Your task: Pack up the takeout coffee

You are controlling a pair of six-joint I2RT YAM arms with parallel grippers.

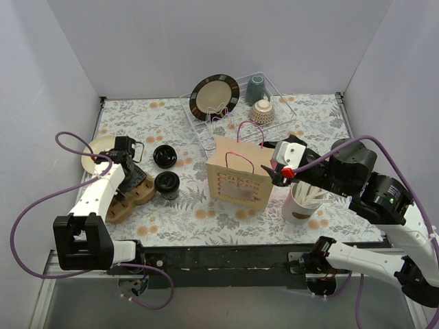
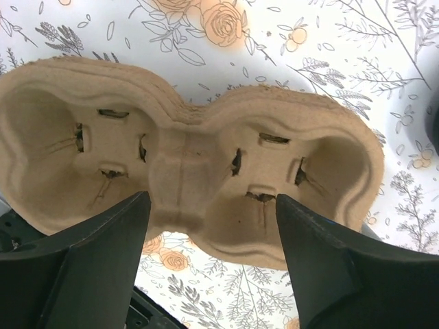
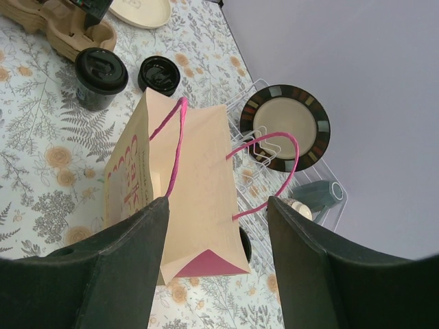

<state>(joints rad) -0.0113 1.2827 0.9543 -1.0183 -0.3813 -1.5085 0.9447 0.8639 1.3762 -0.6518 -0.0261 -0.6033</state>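
Hanging wide above the carrier (image 2: 329, 157), my left pincer (image 2: 211, 199) should square onto it.

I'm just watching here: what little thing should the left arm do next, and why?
Probably close the left gripper on the carrier. Its jaws stand open above the cardboard carrier, whose two pockets are both empty, while a lidded cup and a second black cup stand right beside the carrier.
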